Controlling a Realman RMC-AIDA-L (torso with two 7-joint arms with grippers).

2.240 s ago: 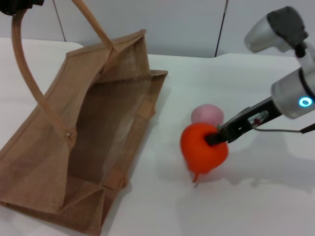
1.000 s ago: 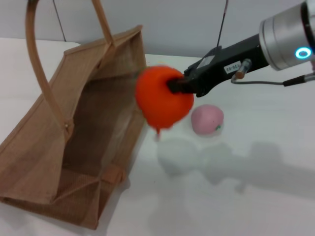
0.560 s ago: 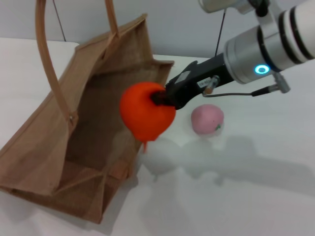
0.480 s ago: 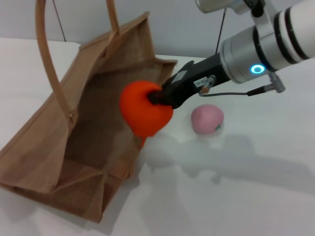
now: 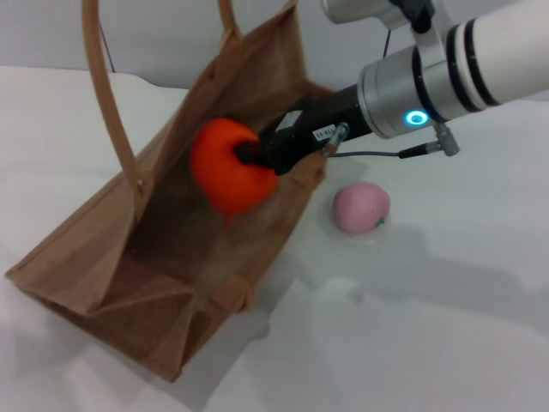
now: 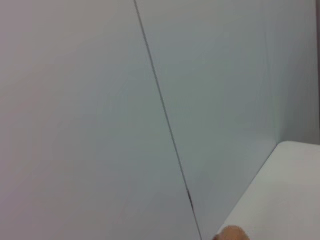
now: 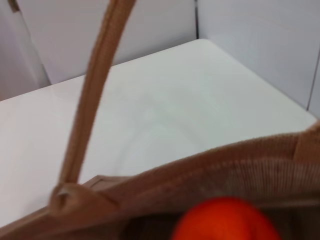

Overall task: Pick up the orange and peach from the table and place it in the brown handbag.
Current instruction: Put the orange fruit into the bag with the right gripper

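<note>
The brown handbag (image 5: 171,249) stands tilted open on the white table (image 5: 446,326), its strap handles rising out of view. Over the bag's open mouth, the right gripper (image 5: 249,155) pinches the orange (image 5: 225,175). The peach (image 5: 361,209) lies on the table just beside the bag.

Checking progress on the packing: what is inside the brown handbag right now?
Only the orange, held in the right gripper, hangs inside the brown handbag; the bag's bottom corner is visible.
</note>
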